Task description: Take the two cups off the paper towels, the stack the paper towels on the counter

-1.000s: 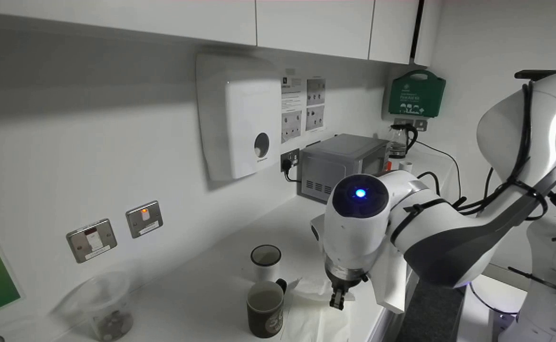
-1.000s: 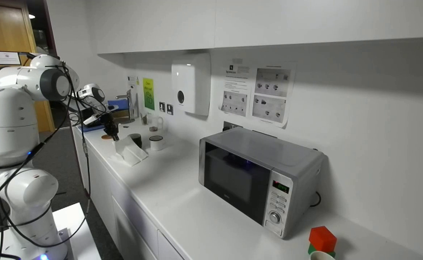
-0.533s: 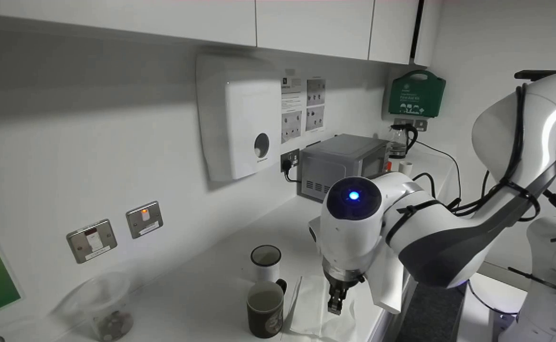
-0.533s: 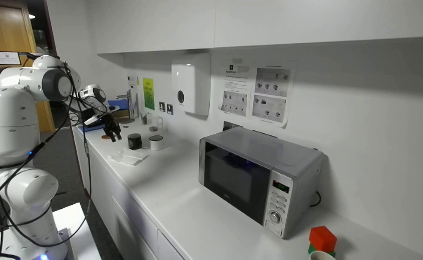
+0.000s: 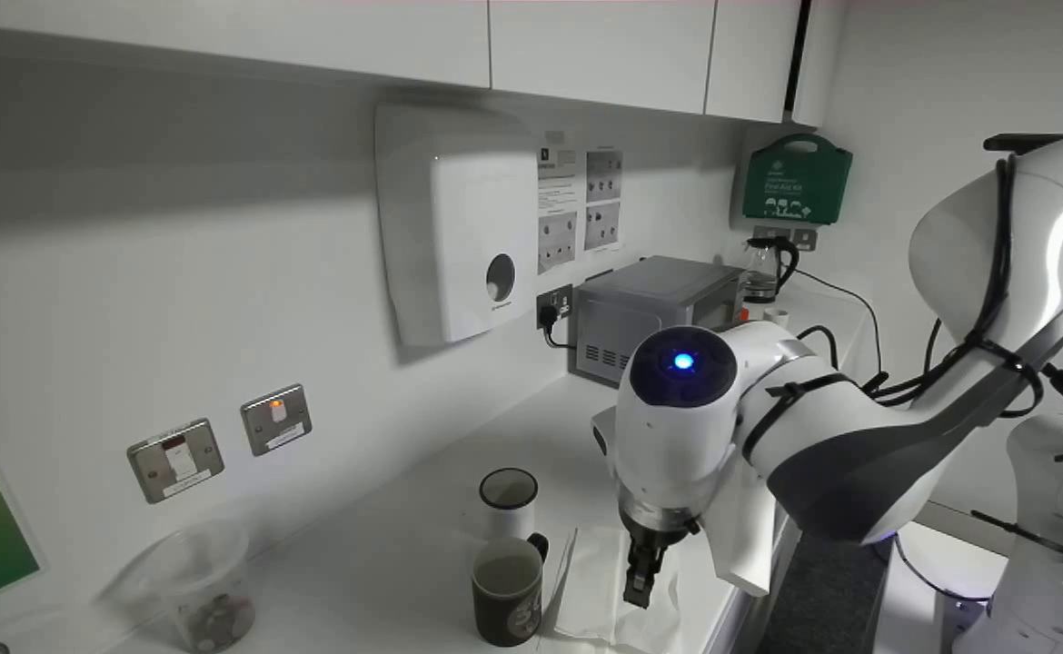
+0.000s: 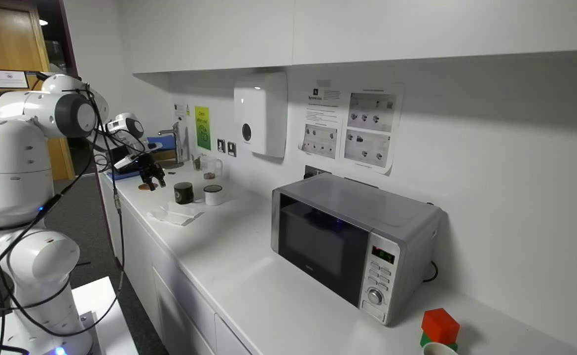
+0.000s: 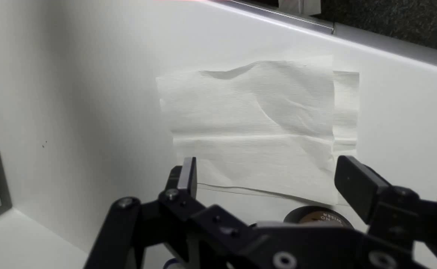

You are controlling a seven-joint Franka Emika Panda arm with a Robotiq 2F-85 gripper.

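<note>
The white paper towels lie on the white counter, slightly rumpled. One sheet covers most of another, whose strip shows along its right side in the wrist view. Above them my gripper stands open, its fingers wide apart with nothing between them. It also hangs over the towels in an exterior view. The dark mug is upright on the counter just beside the towels' edge. Close to it stands the pale cup with a dark rim. Both cups are clear of the gripper.
A clear container stands near the wall. The microwave occupies the counter farther along, with a red block past it. A white dispenser box hangs on the wall. The counter's front edge runs close to the towels.
One second ago a paper towel hung from my gripper; it has been let go and lies flat on the other sheet. The jaws have opened, and the gripper has shifted slightly.
</note>
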